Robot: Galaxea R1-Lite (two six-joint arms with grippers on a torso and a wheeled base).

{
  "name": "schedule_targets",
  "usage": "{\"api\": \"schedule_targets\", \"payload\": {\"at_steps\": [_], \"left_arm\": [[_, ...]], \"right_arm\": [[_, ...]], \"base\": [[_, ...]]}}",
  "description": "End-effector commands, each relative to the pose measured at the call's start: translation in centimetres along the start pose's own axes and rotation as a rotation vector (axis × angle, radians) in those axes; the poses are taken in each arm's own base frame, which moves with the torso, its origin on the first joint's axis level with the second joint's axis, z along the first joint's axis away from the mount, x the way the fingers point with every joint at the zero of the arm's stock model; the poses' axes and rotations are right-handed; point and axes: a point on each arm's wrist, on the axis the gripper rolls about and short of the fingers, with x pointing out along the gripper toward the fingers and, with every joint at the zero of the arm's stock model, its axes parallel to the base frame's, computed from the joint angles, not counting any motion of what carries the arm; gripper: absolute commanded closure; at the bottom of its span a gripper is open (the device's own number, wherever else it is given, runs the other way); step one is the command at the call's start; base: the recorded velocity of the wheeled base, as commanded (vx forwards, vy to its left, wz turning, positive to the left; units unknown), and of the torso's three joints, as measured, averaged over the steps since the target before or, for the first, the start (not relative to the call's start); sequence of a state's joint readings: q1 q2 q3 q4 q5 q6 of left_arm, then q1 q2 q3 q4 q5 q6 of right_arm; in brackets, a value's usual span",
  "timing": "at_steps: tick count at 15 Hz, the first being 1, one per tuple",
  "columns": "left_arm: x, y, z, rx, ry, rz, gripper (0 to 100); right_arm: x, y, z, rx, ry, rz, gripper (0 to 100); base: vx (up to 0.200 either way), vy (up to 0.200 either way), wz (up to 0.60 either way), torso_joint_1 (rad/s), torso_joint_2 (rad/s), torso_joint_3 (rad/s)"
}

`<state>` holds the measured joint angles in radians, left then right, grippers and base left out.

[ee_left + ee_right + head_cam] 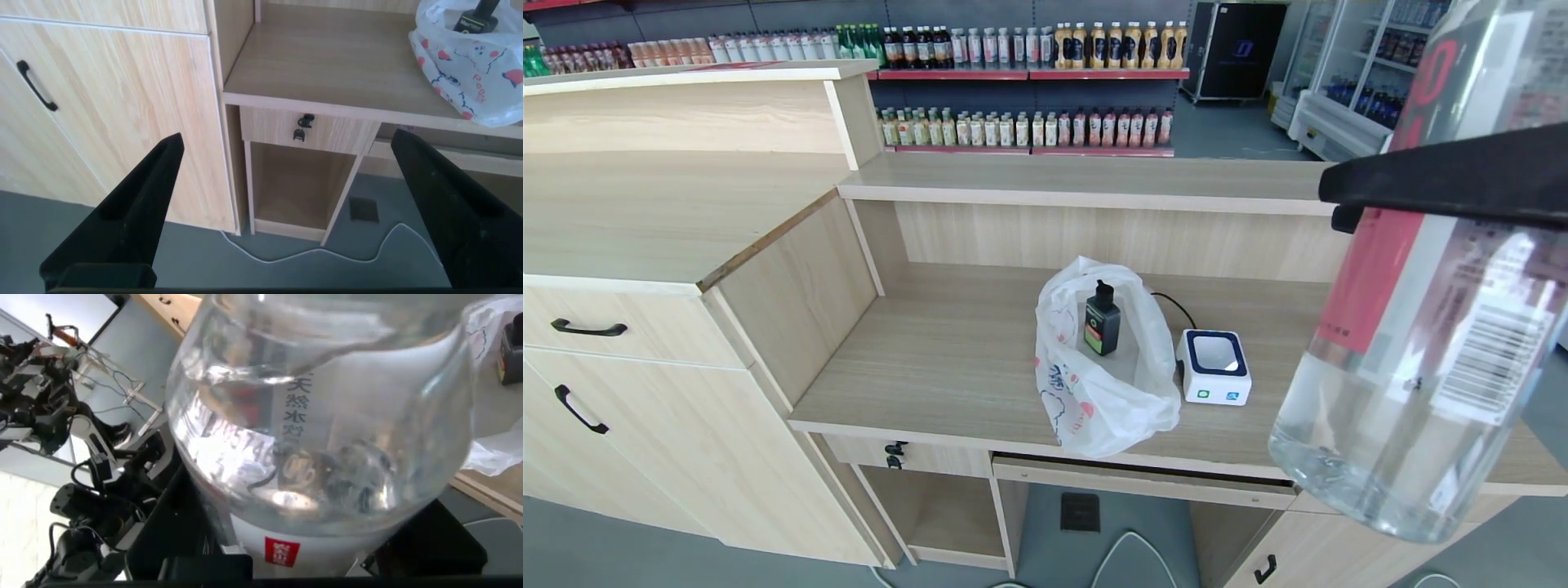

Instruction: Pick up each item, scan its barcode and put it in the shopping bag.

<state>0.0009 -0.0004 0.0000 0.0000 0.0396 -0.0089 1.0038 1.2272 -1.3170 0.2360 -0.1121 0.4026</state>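
The right pincer [1421, 188] grips a big clear water bottle [1421, 367] at the right side of the head view, very close to the camera. One black finger [1462, 180] lies across the bottle. The bottle is tilted, bottom end down, and its barcode shows. In the middle of the view a white bag [1094, 384] sits open on the wooden surface [931, 359]. A small dark bottle [1102, 322] stands inside it. A white scanner [1214, 366] sits just right of the bag. The left pincer [286, 220] is wide open and holds nothing, down by the cupboard [106, 98].
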Motion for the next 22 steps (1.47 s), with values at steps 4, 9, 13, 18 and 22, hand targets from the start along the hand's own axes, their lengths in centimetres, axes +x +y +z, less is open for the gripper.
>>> {"api": "schedule_targets", "payload": {"at_steps": [4,9,13,18,22], "left_arm": [[0.0,0.0,0.0,0.000,0.000,0.001,0],[0.0,0.0,0.0,0.000,0.000,0.001,0],[0.0,0.0,0.0,0.000,0.000,0.001,0],[0.0,0.0,0.0,0.000,0.000,0.001,0],[0.0,0.0,0.0,0.000,0.000,0.001,0]], "right_arm": [[0.9,-2.3,-0.7,-0.006,0.008,-0.145,100],[1.8,-15.2,-1.0,-0.279,0.062,-0.732,100],[0.7,-22.4,-0.1,-0.453,0.029,-0.992,100],[1.1,-26.8,0.2,-0.518,0.019,-1.083,100],[2.7,-29.8,-0.4,-0.643,0.051,-1.101,100]], "base": [[0.000,0.000,0.00,0.000,0.00,0.000],[0.000,0.000,0.00,0.000,0.00,0.000],[0.000,0.000,0.00,0.000,0.00,0.000],[0.000,0.000,0.24,0.000,0.00,0.000],[0.000,0.000,0.60,0.006,0.00,-0.001]]}}
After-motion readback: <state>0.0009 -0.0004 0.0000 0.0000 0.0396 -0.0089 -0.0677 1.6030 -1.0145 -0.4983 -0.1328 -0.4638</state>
